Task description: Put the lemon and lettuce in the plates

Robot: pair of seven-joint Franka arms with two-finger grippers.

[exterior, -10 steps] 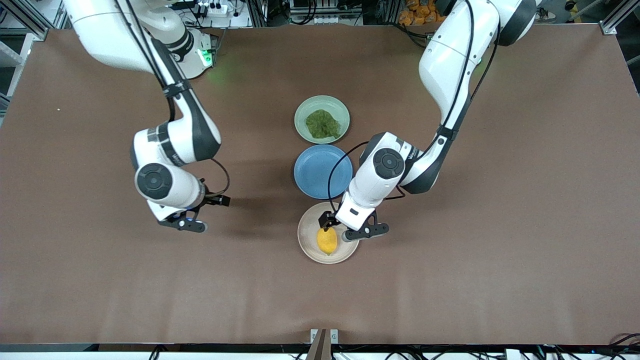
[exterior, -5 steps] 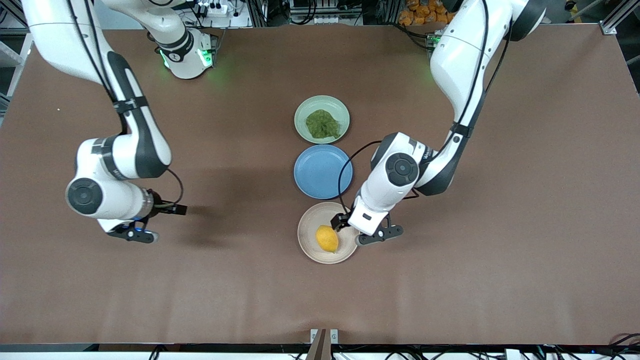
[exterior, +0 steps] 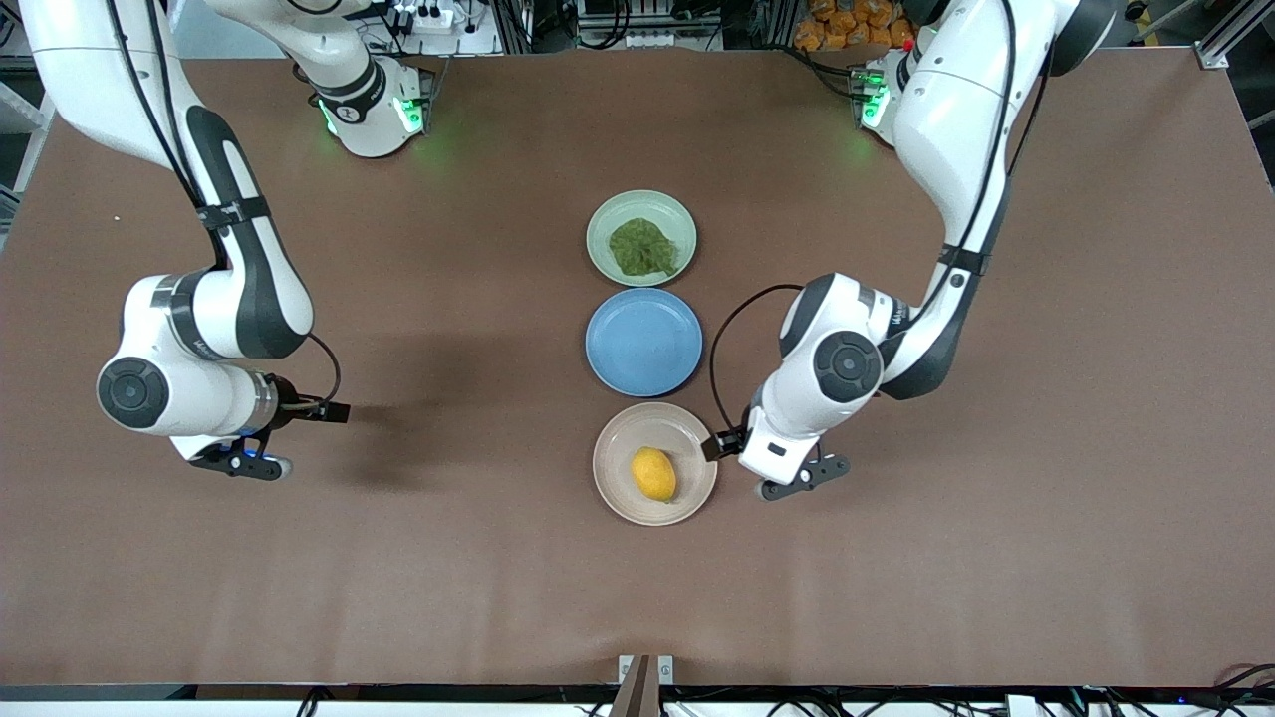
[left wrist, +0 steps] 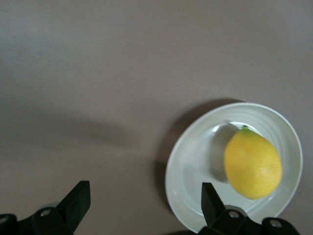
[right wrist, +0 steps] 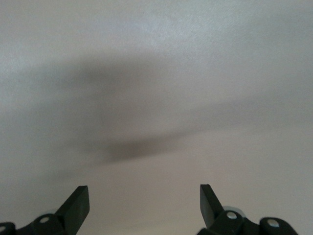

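Note:
The yellow lemon [exterior: 653, 474] lies in the beige plate [exterior: 618, 448], the plate nearest the front camera. The dark green lettuce [exterior: 642, 247] lies in the pale green plate [exterior: 598, 234], the farthest one. My left gripper [exterior: 792, 478] is open and empty, up beside the beige plate toward the left arm's end. The left wrist view shows the left gripper [left wrist: 145, 196] open over bare table, with the lemon [left wrist: 253, 163] in the plate [left wrist: 193, 164]. My right gripper [exterior: 234, 460] is open and empty over bare table toward the right arm's end; the right wrist view [right wrist: 144, 193] shows only table.
An empty blue plate [exterior: 643, 342] sits between the green and beige plates. The three plates form a row down the middle of the brown table [exterior: 996, 558]. A small metal bracket [exterior: 645, 669] sits at the table's front edge.
My left gripper has drawn away from the lemon and off the beige plate toward the left arm's end; the lemon stays in the plate. My right gripper has moved farther toward the right arm's end.

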